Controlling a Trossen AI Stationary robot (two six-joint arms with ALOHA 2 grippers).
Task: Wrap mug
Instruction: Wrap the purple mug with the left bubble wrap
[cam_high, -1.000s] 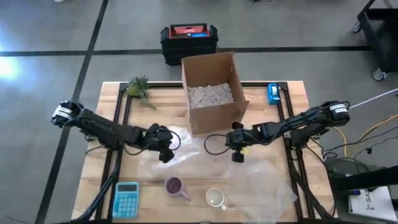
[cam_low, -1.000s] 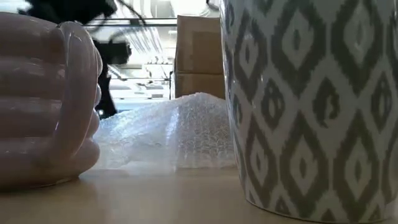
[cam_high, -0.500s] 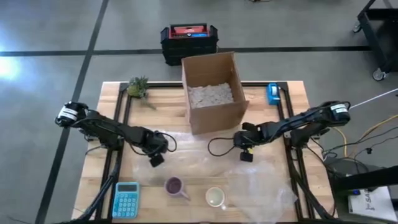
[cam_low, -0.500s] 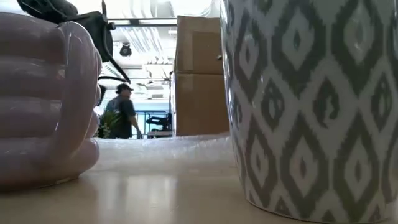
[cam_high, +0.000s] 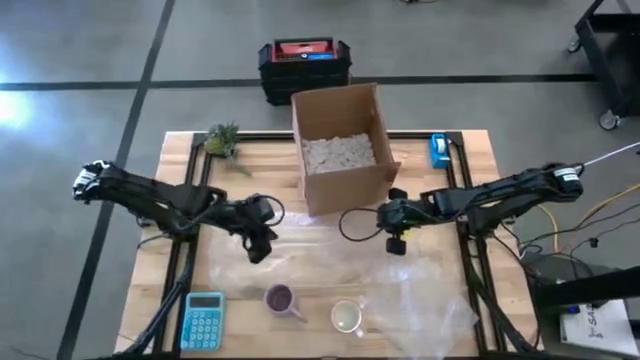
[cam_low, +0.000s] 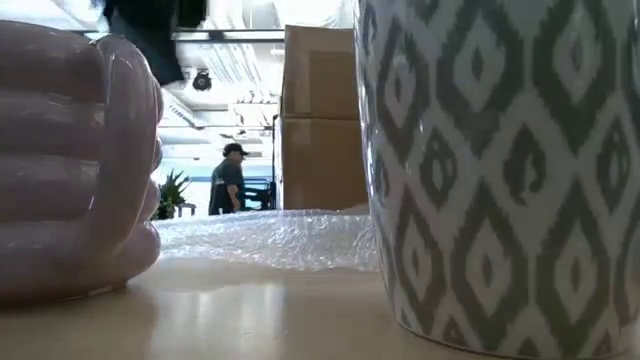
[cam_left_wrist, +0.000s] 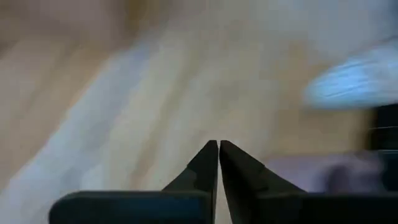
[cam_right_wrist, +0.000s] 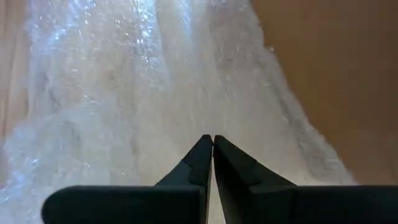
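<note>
Basically, status at this frame:
Change: over the last second the clear bubble-wrap sheet (cam_high: 330, 265) dropped from a raised hump to lying low on the wooden surface (cam_high: 270, 165); low view showed it flattened, then slightly rumpled again.
Left hand: left hand (cam_high: 258, 250) sat over the sheet's left end, having drifted left and back within the second. Fingers pressed together in its wrist view; whether any film was pinched between them, cannot tell.
Right hand: right hand (cam_high: 394, 242) sat just in front of the box corner over the sheet's right part, shifted slightly right of its earlier spot. Fingers were closed in the right wrist view, bubble wrap directly beneath; no clear grip on it visible.
Meaning: looked like the sheet was being spread, not yet wrapped; neither mug was on it.
Mugs: small purple ribbed mug (cam_high: 281, 299) and white mug with grey diamond pattern (cam_high: 346, 317) stood at the front edge, near each other, just beyond the sheet's front edge, both untouched.
Box: open brown cardboard box (cam_high: 342, 145) at the back centre held white packing fill (cam_high: 338, 152).
Crate: black crate with red top (cam_high: 303, 66) sat on the floor behind the surface; contents not readable.
Mug contents: white mug looked empty; purple one too dark to tell.
</note>
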